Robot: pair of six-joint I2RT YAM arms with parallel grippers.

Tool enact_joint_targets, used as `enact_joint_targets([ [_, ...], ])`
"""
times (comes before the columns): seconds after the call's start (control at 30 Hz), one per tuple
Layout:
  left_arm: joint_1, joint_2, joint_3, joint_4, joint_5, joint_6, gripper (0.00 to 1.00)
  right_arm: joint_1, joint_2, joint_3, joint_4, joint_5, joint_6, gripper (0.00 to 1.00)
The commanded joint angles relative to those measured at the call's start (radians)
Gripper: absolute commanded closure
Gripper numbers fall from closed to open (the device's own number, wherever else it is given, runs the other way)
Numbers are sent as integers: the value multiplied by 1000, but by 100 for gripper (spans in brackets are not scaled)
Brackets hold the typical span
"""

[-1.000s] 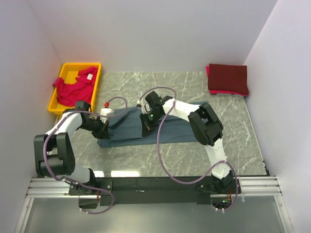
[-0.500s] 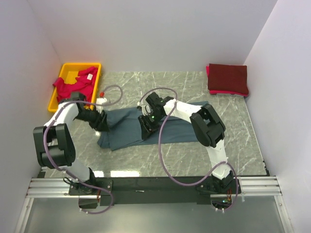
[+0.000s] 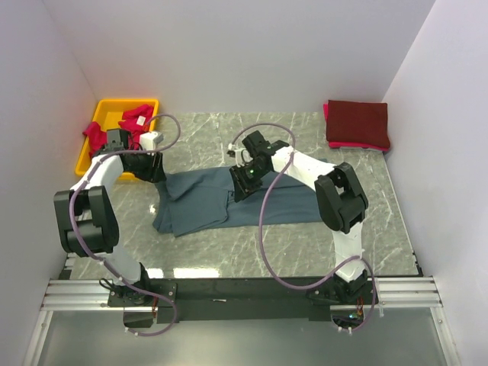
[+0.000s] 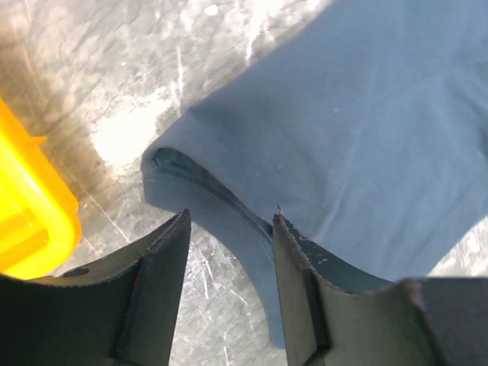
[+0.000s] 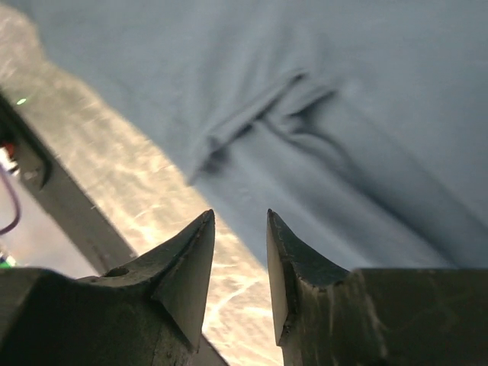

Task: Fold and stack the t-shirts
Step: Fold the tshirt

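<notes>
A slate blue-grey t-shirt (image 3: 252,202) lies partly folded across the middle of the marble table. My left gripper (image 3: 156,169) hovers open over the shirt's left edge. In the left wrist view a folded hem of the shirt (image 4: 229,206) runs beneath the gap of that gripper (image 4: 231,221), untouched. My right gripper (image 3: 244,183) hangs open above the shirt's middle, and in the right wrist view this gripper (image 5: 240,217) holds nothing over the creased cloth (image 5: 343,114). A folded dark maroon t-shirt (image 3: 357,120) rests at the back right. A pinkish-red t-shirt (image 3: 131,123) lies crumpled in the bin.
The yellow plastic bin (image 3: 107,110) stands at the back left, its corner (image 4: 30,221) close beside my left gripper. A pinkish-red layer (image 3: 358,145) shows under the maroon shirt. White walls close in the table on three sides. The rail with the arm bases (image 3: 229,293) runs along the near edge.
Both grippers have opened and let go of the blue-grey shirt. The left one drew back toward the bin, the right one moved away from the near edge. The cloth has settled flatter.
</notes>
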Motion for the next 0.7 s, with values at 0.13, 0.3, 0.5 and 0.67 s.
enact_joint_targets([
  [0.13, -36, 57, -7, 109, -79, -184, 47, -46, 56, 51, 19, 111, -26, 63],
  [0.3, -53, 104, -10, 138, -115, -242, 52, -118, 67, 60, 24, 151, -29, 64],
  [0.5, -83, 137, 11, 188, -165, -295, 67, -149, 67, 59, 21, 176, -46, 64],
  [0.67, -85, 153, 40, 225, -265, -332, 88, -153, 70, 53, 21, 188, -49, 64],
])
